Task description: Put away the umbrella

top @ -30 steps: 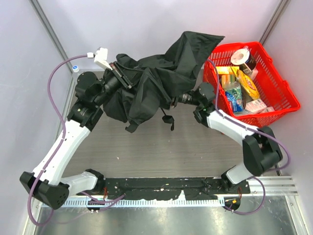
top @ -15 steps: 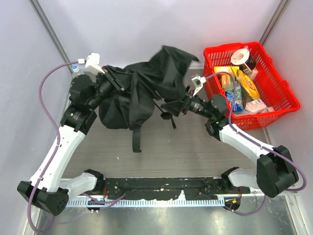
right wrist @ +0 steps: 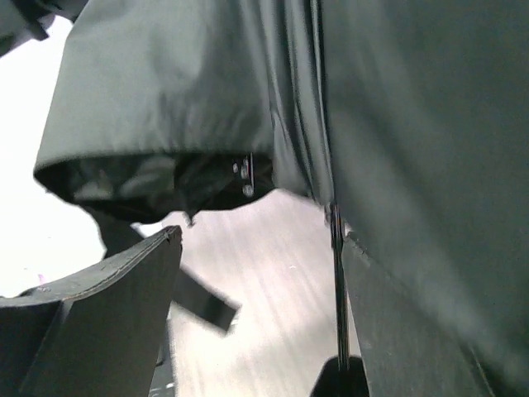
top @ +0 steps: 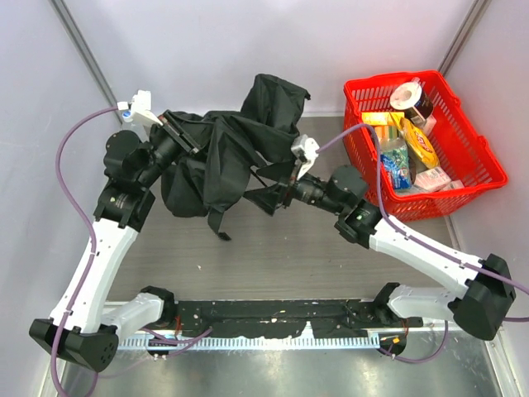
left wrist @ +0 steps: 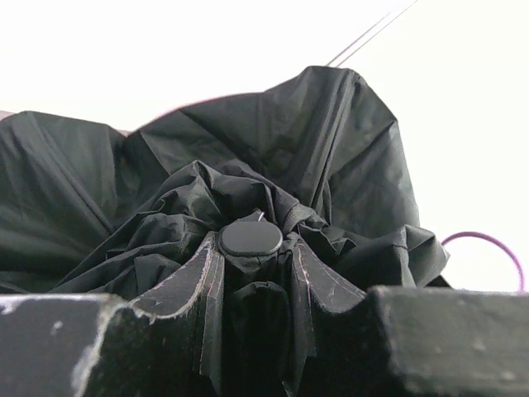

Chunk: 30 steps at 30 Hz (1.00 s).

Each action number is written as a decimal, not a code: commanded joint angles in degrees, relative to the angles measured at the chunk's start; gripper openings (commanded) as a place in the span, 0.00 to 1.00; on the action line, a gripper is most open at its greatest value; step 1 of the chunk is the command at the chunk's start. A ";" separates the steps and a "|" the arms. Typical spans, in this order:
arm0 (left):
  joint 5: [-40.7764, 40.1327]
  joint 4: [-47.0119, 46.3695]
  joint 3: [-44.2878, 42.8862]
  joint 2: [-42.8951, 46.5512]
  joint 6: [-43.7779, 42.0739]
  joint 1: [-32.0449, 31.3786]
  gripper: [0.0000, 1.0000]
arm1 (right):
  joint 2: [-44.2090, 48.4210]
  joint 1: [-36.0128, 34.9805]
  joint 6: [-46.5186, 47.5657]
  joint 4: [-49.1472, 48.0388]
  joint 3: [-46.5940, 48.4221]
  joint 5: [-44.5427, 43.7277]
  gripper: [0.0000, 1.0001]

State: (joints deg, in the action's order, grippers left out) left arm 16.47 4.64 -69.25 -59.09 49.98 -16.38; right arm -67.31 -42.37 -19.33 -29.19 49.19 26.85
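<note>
Fingers (left wrist: 463,339) of the left gripper (left wrist: 252,285) are clamped on the gathered crown of the umbrella (top: 223,153), one on each side just below its round black cap (left wrist: 250,238), with crumpled fabric filling the gap between them. The right gripper (right wrist: 260,273) is spread wide. Its fingers (right wrist: 107,322) stand well apart under a hanging fold of the canopy, with bare table between them, and the thin metal shaft (right wrist: 335,273) runs down through the gap. I cannot tell whether the shaft touches either finger. From the top view, the umbrella is a loose, half-collapsed black heap at the back left of the table (top: 289,248). It is held up at its left end by the left gripper, and one panel rises to a peak near the back wall. A short strap (top: 219,223) dangles from its lower edge toward the tabletop. A red plastic basket (top: 475,184) sits at the back right. It is near the umbrella but not touching it, and no part of the umbrella lies inside. The basket holds a jumble of small groceries: a pale roll (top: 404,94) at the back, a dark round container (top: 423,107) just beside it, a yellow packet (top: 422,142), a bluish packet (top: 397,171) and a pale pink box (top: 432,179) toward the front. The purple cable (top: 368,132) of the right arm arches over the basket's left rim.
</note>
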 commanded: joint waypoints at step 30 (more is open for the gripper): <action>-9.90 17.79 -4.24 12.60 -9.64 0.12 1.00 | -5.47 -1.23 13.99 -27.94 -8.85 -1.91 0.01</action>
State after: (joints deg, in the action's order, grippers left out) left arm 6.61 23.53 -75.94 -46.59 41.82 -16.47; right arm -77.12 -46.52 3.09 -42.96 39.07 13.04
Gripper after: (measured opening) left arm 0.994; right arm 0.123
